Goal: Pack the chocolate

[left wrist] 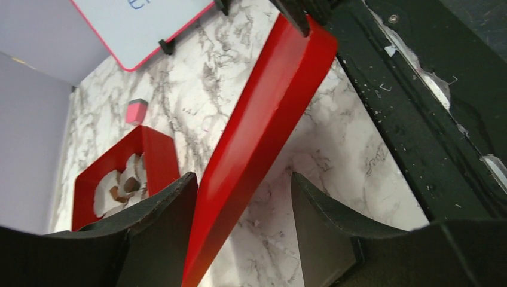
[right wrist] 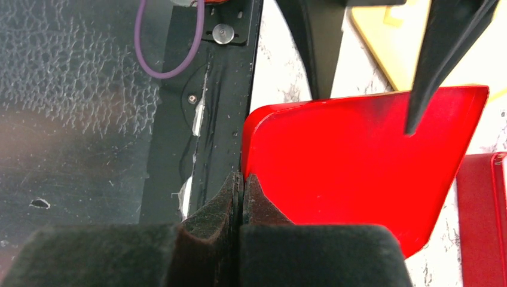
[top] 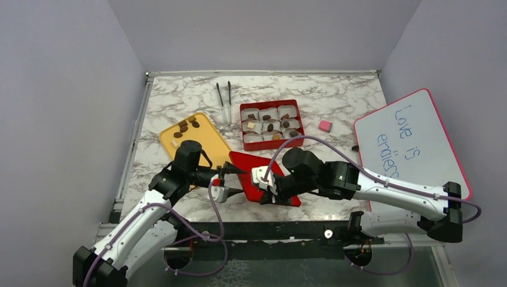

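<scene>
The chocolate sits in two places: several pieces in paper cups in the open red box (top: 241, 122), such as a dark round (top: 270, 127), and several dark and pale pieces (top: 185, 127) on the yellow tray (top: 203, 142). The red lid (top: 242, 161) lies tilted near the table's front edge. My right gripper (top: 266, 192) is shut on the lid's near rim (right wrist: 359, 161), jaws pressed together (right wrist: 242, 185). My left gripper (top: 234, 180) is open, and the lid's other edge (left wrist: 263, 119) runs between its fingers (left wrist: 245, 221).
Black tweezers (top: 224, 98) lie left of the box. A small pink block (top: 324, 125) sits right of it. A pink-framed whiteboard (top: 409, 143) covers the right side. The black table-edge rail (top: 269, 230) runs just below the lid.
</scene>
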Controlling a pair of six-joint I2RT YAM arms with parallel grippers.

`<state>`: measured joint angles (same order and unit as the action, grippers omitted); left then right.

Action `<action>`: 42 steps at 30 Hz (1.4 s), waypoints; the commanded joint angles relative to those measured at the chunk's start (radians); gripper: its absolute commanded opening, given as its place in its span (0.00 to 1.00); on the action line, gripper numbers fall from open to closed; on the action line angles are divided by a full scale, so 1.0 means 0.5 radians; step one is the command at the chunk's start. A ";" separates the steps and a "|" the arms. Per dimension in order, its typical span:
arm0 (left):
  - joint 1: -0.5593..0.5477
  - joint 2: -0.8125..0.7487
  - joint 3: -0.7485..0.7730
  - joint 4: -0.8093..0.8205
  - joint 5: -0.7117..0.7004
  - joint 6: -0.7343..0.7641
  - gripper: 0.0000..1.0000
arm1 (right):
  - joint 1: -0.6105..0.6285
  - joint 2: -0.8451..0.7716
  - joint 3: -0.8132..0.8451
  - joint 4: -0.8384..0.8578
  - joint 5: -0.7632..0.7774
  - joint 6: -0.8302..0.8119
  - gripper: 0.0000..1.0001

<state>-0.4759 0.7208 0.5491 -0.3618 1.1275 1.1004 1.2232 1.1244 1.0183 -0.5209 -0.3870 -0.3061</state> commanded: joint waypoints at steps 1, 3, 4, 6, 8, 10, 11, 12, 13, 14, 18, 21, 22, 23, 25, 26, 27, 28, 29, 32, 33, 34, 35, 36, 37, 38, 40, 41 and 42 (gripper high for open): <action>-0.107 0.117 0.074 -0.025 -0.085 0.144 0.59 | 0.011 0.019 0.112 0.048 0.084 -0.002 0.01; -0.114 0.134 0.068 -0.025 -0.110 0.171 0.56 | 0.011 0.019 0.119 0.054 0.075 0.002 0.01; -0.117 0.135 0.067 -0.025 -0.128 0.183 0.52 | 0.011 0.021 0.124 0.050 0.056 0.002 0.01; -0.122 0.118 0.072 -0.025 -0.163 0.195 0.44 | 0.011 0.025 0.132 0.035 0.026 -0.003 0.01; -0.125 0.088 0.076 -0.017 -0.189 0.198 0.41 | 0.011 0.031 0.134 0.030 0.030 0.001 0.01; -0.125 0.049 0.066 0.011 -0.214 0.175 0.41 | 0.011 0.027 0.121 0.036 0.045 0.005 0.01; -0.125 0.029 0.060 0.033 -0.227 0.149 0.41 | 0.011 0.030 0.114 0.041 0.054 0.009 0.01; -0.125 0.019 0.052 0.059 -0.244 0.107 0.38 | 0.010 0.029 0.109 0.047 0.065 0.017 0.01; -0.125 0.004 0.050 0.081 -0.254 0.071 0.35 | 0.011 0.033 0.107 0.050 0.078 0.026 0.01; -0.125 0.000 0.054 0.100 -0.257 0.031 0.32 | 0.011 0.036 0.110 0.051 0.095 0.037 0.01; -0.125 -0.005 0.088 0.147 -0.256 -0.096 0.18 | 0.011 0.016 0.167 0.068 0.264 0.114 0.06; -0.125 -0.017 0.125 0.220 -0.318 -0.287 0.12 | 0.011 -0.056 0.169 0.161 0.375 0.188 0.11; -0.125 -0.027 0.135 0.230 -0.328 -0.309 0.10 | 0.011 -0.085 0.156 0.200 0.403 0.210 0.18; -0.125 -0.046 0.137 0.245 -0.336 -0.329 0.09 | 0.011 -0.113 0.143 0.231 0.429 0.220 0.24; -0.125 -0.076 0.138 0.299 -0.372 -0.435 0.09 | 0.011 -0.157 0.122 0.290 0.506 0.251 0.33; -0.125 -0.090 0.140 0.320 -0.388 -0.491 0.08 | 0.011 -0.173 0.124 0.305 0.559 0.278 0.37; -0.125 -0.102 0.143 0.327 -0.400 -0.536 0.07 | 0.011 -0.190 0.130 0.318 0.616 0.315 0.40; -0.125 -0.117 0.145 0.329 -0.404 -0.570 0.07 | 0.011 -0.213 0.139 0.334 0.670 0.348 0.43; -0.125 -0.130 0.150 0.339 -0.402 -0.619 0.06 | 0.011 -0.236 0.145 0.361 0.733 0.400 0.47; -0.125 -0.192 0.141 0.467 -0.414 -0.857 0.04 | 0.011 -0.341 0.141 0.476 0.932 0.539 0.61; -0.125 -0.219 0.127 0.559 -0.441 -1.025 0.03 | 0.011 -0.384 0.137 0.520 0.966 0.575 0.65; -0.125 -0.241 0.110 0.659 -0.474 -1.151 0.02 | 0.011 -0.425 0.133 0.572 1.000 0.601 0.68; -0.125 -0.258 0.099 0.765 -0.512 -1.274 0.01 | 0.011 -0.464 0.134 0.630 1.034 0.660 0.71; -0.125 -0.268 0.094 0.850 -0.550 -1.378 0.01 | 0.011 -0.501 0.140 0.675 1.062 0.701 0.74; -0.125 -0.267 0.101 0.908 -0.595 -1.467 0.01 | 0.011 -0.531 0.139 0.725 1.099 0.728 0.79; -0.125 -0.253 0.119 0.943 -0.653 -1.551 0.01 | 0.011 -0.559 0.143 0.773 1.129 0.742 0.83; -0.125 -0.201 0.188 0.971 -0.857 -1.752 0.03 | 0.011 -0.582 0.170 0.835 1.179 0.746 0.85; -0.125 -0.158 0.231 0.972 -1.040 -1.911 0.09 | 0.013 -0.581 0.186 0.853 1.209 0.742 0.85; -0.125 -0.111 0.300 0.941 -1.286 -2.067 0.13 | 0.011 -0.575 0.197 0.866 1.247 0.742 0.85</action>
<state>-0.5369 0.6098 0.5976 -0.0097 0.8158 0.4099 1.2232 0.8417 1.0782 -0.2005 0.1242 0.0208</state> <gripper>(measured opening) 0.163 0.843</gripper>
